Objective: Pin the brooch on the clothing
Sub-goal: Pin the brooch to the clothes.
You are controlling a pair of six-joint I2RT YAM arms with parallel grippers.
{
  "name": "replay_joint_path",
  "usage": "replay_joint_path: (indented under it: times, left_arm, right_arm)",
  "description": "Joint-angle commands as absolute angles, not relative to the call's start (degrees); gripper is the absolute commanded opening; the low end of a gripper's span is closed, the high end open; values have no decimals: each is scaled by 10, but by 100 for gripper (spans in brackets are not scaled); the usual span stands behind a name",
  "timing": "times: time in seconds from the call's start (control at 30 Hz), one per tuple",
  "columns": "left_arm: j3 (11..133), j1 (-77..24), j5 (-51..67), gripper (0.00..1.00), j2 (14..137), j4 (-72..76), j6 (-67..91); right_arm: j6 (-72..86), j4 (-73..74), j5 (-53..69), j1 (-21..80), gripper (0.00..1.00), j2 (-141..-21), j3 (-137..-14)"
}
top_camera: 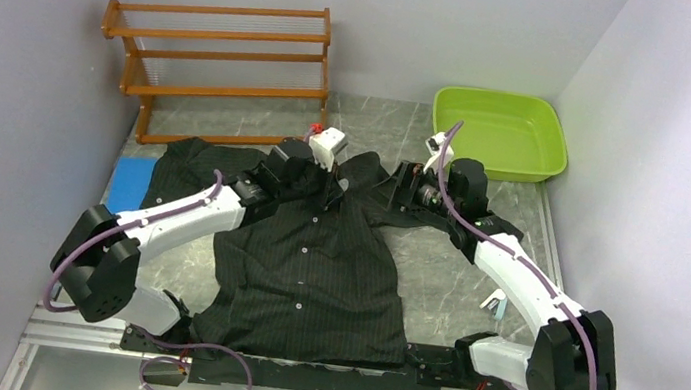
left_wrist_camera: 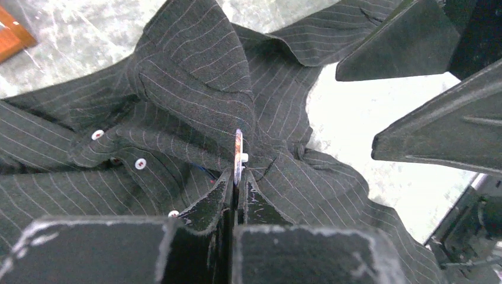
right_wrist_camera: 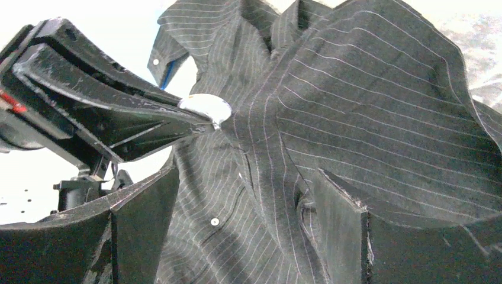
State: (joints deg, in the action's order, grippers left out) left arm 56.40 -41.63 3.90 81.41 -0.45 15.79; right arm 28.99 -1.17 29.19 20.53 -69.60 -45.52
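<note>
The black pinstriped shirt [top_camera: 311,271] lies flat on the table, collar at the far end. My left gripper [top_camera: 333,181] is over the collar area, shut on the brooch [left_wrist_camera: 238,155], a small pale disc seen edge-on between its fingertips [left_wrist_camera: 213,198] and touching the shirt fabric [left_wrist_camera: 189,77]. In the right wrist view the brooch [right_wrist_camera: 205,109] shows as a white round disc pressed against a raised fold of shirt [right_wrist_camera: 355,112]. My right gripper [right_wrist_camera: 243,201] is open, its fingers [right_wrist_camera: 142,219] wide apart on either side of that fold, just right of the collar [top_camera: 401,187].
A wooden rack [top_camera: 223,58] stands at the back left. A green tub [top_camera: 501,133] sits at the back right. A blue flat item [top_camera: 131,182] lies left of the shirt. A small pale object [top_camera: 494,300] lies by the right arm.
</note>
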Motion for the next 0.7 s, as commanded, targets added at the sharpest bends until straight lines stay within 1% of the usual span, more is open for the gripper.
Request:
replay_joint_path:
  times: [0.0,0.07,0.2,0.27,0.3,0.37,0.57,0.67]
  left_arm:
    - [571,-389,142,3,793,3,203]
    - [553,-369,191,3,783,29,214]
    - [535,-341,273,3,766,69,212]
    - [530,-336,304,3,761,83,205]
    - [527,-334,315,3,758,91,202]
    - [523,-331,333,3,754,100,197]
    - [503,-320,377,3,744,153,207]
    - [496,-315,402,3,745,179,216]
  right_arm:
    - [279,-131,344,203,84,-677,-443]
    - [273,-157,363,203,83,-676,-440]
    - [251,-199,390,203,84,-674,-436]
    - [251,-225,407,203,83,-679,-433]
    - [253,-237,416,203,80,-683,-433]
    - [261,-267,444,203,71,-694,-433]
    - [292,-340,504,203,62,-729,-431]
    - [299,-356,520,204,56,-746,-434]
